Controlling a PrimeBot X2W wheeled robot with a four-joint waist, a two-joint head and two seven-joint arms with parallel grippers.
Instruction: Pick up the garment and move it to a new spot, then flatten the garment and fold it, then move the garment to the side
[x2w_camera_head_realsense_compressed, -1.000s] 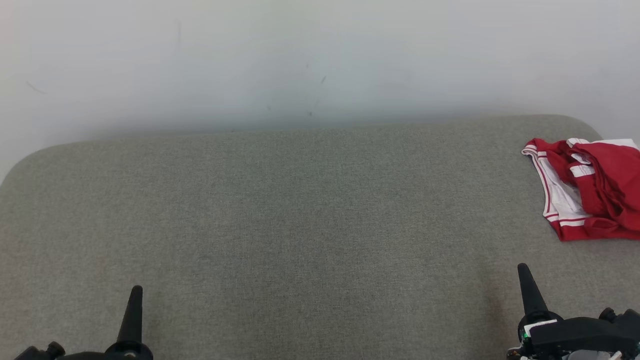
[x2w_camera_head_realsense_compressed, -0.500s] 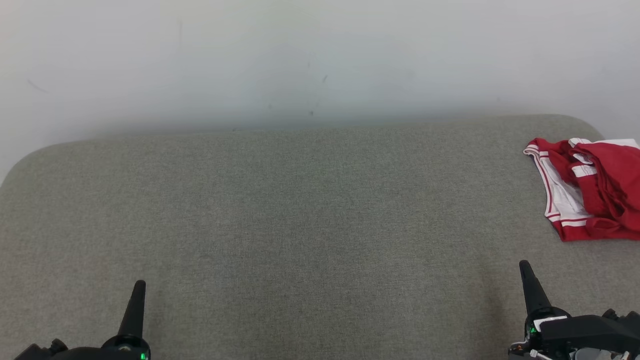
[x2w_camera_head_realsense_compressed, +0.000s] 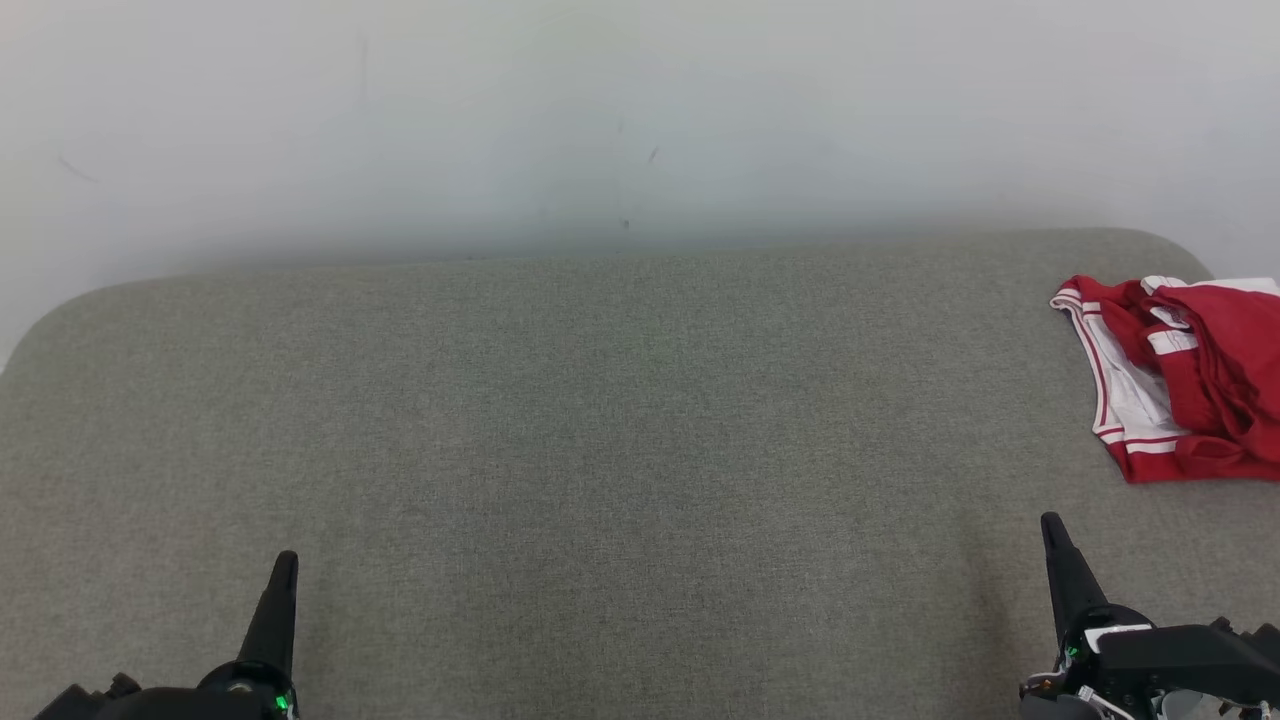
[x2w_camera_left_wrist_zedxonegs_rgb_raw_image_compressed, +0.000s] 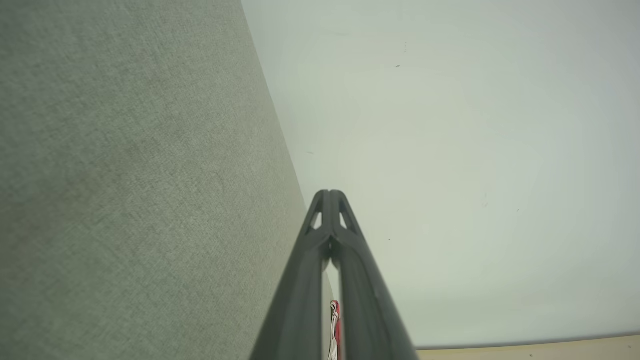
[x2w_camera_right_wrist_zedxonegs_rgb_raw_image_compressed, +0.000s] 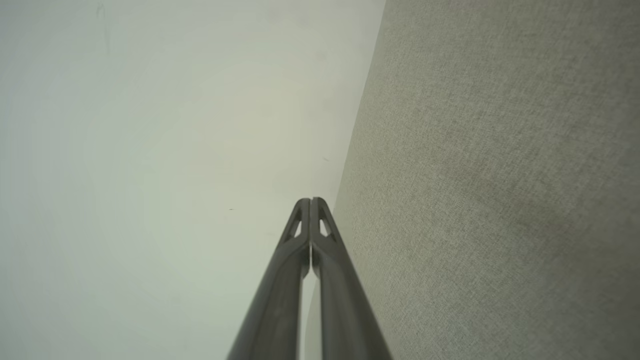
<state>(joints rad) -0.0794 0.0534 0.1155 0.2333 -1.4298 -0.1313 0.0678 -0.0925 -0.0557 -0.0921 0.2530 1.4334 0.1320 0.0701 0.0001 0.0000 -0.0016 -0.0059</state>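
A crumpled red garment (x2w_camera_head_realsense_compressed: 1190, 375) with white trim lies at the far right of the grey fabric table (x2w_camera_head_realsense_compressed: 620, 450), partly cut off by the head view's edge. My right gripper (x2w_camera_head_realsense_compressed: 1051, 524) hovers low at the near right, below the garment and apart from it, shut and empty. At the near left my left gripper (x2w_camera_head_realsense_compressed: 286, 560) is shut too, holding nothing. In the left wrist view the closed left gripper (x2w_camera_left_wrist_zedxonegs_rgb_raw_image_compressed: 329, 192) points along the table's edge, and a sliver of the garment (x2w_camera_left_wrist_zedxonegs_rgb_raw_image_compressed: 334, 325) peeks between the fingers. In the right wrist view the right gripper (x2w_camera_right_wrist_zedxonegs_rgb_raw_image_compressed: 310, 200) has its tips together.
A pale wall (x2w_camera_head_realsense_compressed: 640, 120) rises right behind the table's far edge. The table's far corners are rounded. A strip of tan floor (x2w_camera_left_wrist_zedxonegs_rgb_raw_image_compressed: 530, 349) shows in the left wrist view.
Both grippers have crept slightly forward over the table. The head view has drifted a little, shifting the garment a touch right. Both stayed shut.
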